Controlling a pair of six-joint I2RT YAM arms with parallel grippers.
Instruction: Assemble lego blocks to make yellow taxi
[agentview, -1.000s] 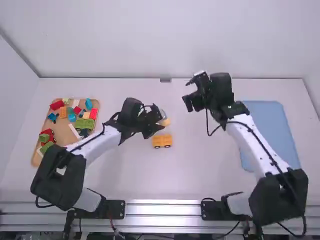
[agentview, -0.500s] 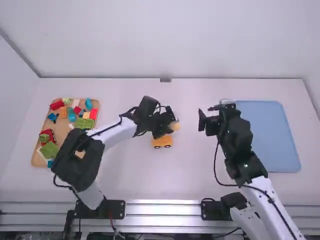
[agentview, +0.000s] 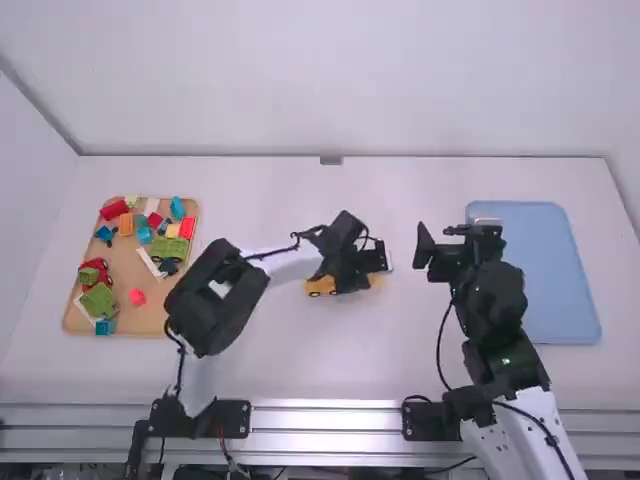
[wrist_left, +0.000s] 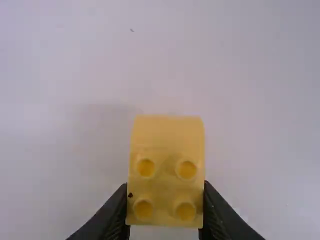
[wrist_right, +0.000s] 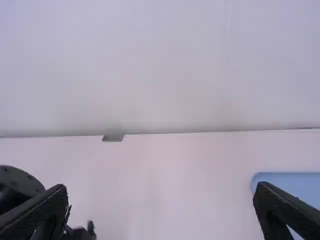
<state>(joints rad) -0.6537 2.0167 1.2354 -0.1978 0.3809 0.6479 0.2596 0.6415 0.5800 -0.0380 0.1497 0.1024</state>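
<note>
In the high view, my left gripper (agentview: 372, 268) is over the middle of the table, just right of the yellow wheeled base (agentview: 320, 287), which its arm partly covers. A yellow block (agentview: 376, 282) shows at its fingers. The left wrist view has my left gripper (wrist_left: 165, 207) shut on this yellow block (wrist_left: 167, 135), which has a curved end and studs. Right of the middle in the high view, my right gripper (agentview: 449, 243) stands above the table. My right gripper (wrist_right: 161, 200) is open in the right wrist view, its fingers wide apart with nothing between them.
A tan tray (agentview: 140, 290) with several coloured blocks and vehicle pieces lies at the left. The blue mat (agentview: 545, 270) lies at the right, beside the right arm. Part of the left arm (wrist_right: 17, 187) shows at the right wrist view's lower left.
My left gripper has moved right with the yellow block, past the wheeled base. My right gripper has drawn back toward its own base and to the right. More of the tan tray is uncovered.
</note>
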